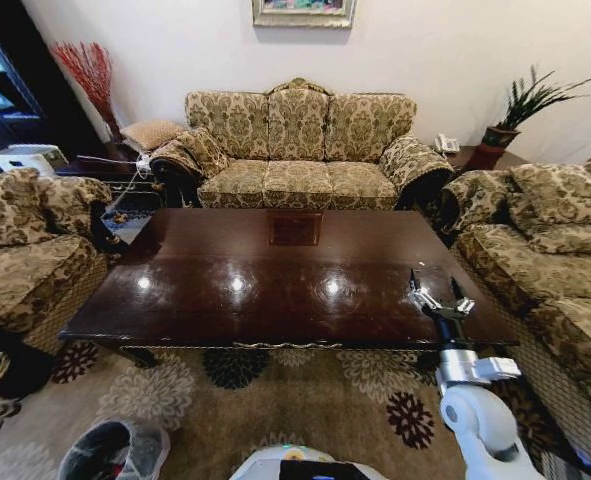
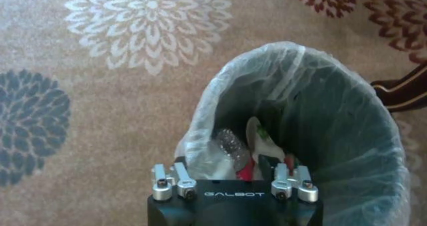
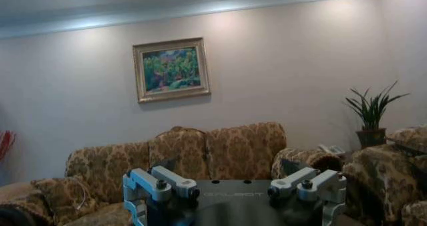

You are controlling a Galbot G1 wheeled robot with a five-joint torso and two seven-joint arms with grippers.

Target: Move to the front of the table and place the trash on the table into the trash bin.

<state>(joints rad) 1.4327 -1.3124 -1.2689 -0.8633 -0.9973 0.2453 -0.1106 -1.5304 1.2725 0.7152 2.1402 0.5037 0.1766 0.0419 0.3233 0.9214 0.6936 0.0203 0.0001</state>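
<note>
From the head camera: table [image 1: 275, 275] lying bare and glossy ahead, trash bin [image 1: 113, 452] on the carpet at near left, right gripper [image 1: 440, 296] raised over the table's near right corner, fingers apart. At the left wrist: left gripper [image 2: 233, 186] spread wide just above the bin, trash [image 2: 257, 151] piled inside its liner. At the right wrist: spread fingers aimed toward the sofa [image 3: 200, 156] and framed painting [image 3: 172, 69].

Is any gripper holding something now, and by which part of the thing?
Nothing is held. The left gripper is open above the trash bin, with the trash lying inside. The right gripper is open too, near the table.
</note>
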